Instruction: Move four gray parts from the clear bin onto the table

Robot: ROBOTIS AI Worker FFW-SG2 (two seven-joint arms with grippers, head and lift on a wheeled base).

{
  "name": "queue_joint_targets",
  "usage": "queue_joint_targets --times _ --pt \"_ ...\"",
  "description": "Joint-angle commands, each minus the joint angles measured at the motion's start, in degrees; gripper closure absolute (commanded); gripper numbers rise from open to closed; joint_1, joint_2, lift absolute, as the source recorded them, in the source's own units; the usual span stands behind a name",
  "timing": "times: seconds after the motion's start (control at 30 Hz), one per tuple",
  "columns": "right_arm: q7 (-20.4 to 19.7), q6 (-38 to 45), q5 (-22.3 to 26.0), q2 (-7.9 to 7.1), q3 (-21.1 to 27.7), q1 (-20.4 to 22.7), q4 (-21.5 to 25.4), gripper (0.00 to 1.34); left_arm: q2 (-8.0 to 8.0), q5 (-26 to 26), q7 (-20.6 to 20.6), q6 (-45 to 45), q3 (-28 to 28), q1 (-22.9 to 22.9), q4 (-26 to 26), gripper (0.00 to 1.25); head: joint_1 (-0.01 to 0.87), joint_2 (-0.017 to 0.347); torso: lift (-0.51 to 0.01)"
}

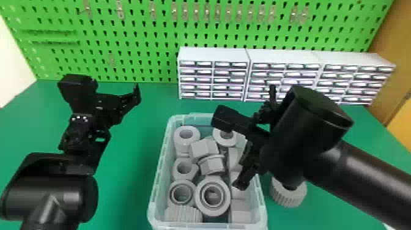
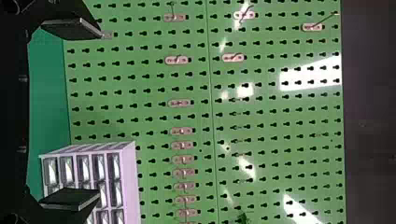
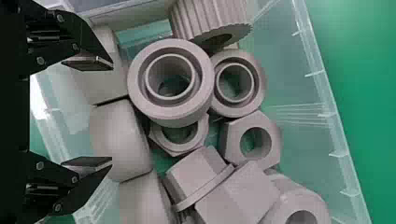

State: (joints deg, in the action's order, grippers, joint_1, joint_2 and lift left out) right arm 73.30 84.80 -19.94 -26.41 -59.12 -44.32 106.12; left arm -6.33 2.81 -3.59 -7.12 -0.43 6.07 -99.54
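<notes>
One gray part [image 1: 288, 195] is on your table [image 1: 128, 183], right of the clear bin [image 1: 156, 185]; three to go. Your right gripper [image 3: 112, 112] gapes empty over the bin, your left gripper [image 2: 99, 113] likewise, at left.

Gray gears [image 1: 288, 198], ridged: 2. Other gray parts [image 1: 202, 150]: at least 10, overlap hides exact total. Clear bin [image 1: 158, 186]: 1. Table [image 1: 131, 183]: 1. Pegboard [image 1: 137, 38]: 1. Drawer cabinets [image 1: 212, 55]: 3.
</notes>
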Motion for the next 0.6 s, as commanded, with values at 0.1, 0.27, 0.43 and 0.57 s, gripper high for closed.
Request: queue_joint_targets --times 0.1,0.27,0.43,0.57 --pt "0.0 -1.7 0.1 1.36 0.8 0.6 -2.7 0.53 0.00 0.0 0.1 0.0 0.0 0.2 0.1 0.09 0.686 0.026 -0.050" --pt "0.0 -3.0 -0.8 2.24 1.2 0.6 -4.6 0.53 0.00 0.0 0.0 0.0 -0.1 0.3 0.1 0.09 0.686 0.026 -0.050" --pt "0.0 -4.2 -2.8 3.38 1.8 1.2 -6.3 0.53 0.00 0.1 0.0 0.0 -0.2 0.3 0.1 0.09 0.686 0.026 -0.050" --pt "0.0 -4.9 -4.7 4.44 1.7 1.2 -7.3 0.53 0.00 0.0 0.0 0.0 -0.3 0.3 0.2 0.09 0.686 0.026 -0.050"
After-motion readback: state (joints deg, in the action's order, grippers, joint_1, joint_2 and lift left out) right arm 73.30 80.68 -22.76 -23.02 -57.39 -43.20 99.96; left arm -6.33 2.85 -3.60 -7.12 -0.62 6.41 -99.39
